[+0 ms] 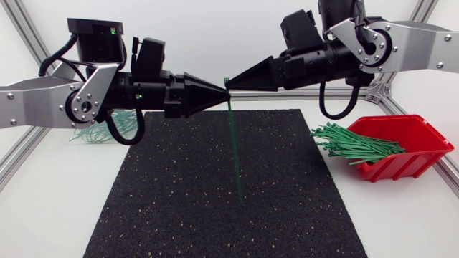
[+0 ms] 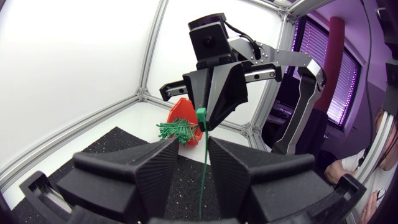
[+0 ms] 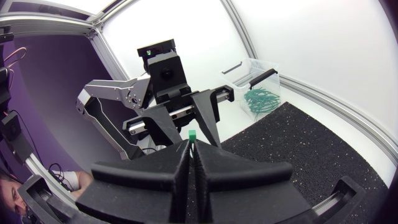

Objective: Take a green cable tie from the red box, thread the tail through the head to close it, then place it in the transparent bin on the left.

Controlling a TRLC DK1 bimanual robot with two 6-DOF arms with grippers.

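Right, you're at the threading step, tie not yet closed. Your right end effector (image 1: 229,87) pinches the green cable tie (image 1: 234,143) by its head at upper centre, tail hanging straight down over the black mat (image 1: 179,201). Left end effector (image 2: 193,145) is spread, with the tie in the gap. Next, by my read: grab the tail and feed it up through the head.

The white table (image 1: 401,215) carries a black speckled mat (image 1: 215,193), spread beneath my left gripper (image 1: 219,94) and right gripper (image 1: 234,86). Behind my right gripper, off the mat, sits the red box (image 1: 409,154) of green cable ties (image 1: 355,143). Behind my left gripper stands the transparent bin (image 3: 258,84), seemingly on the bare tabletop.
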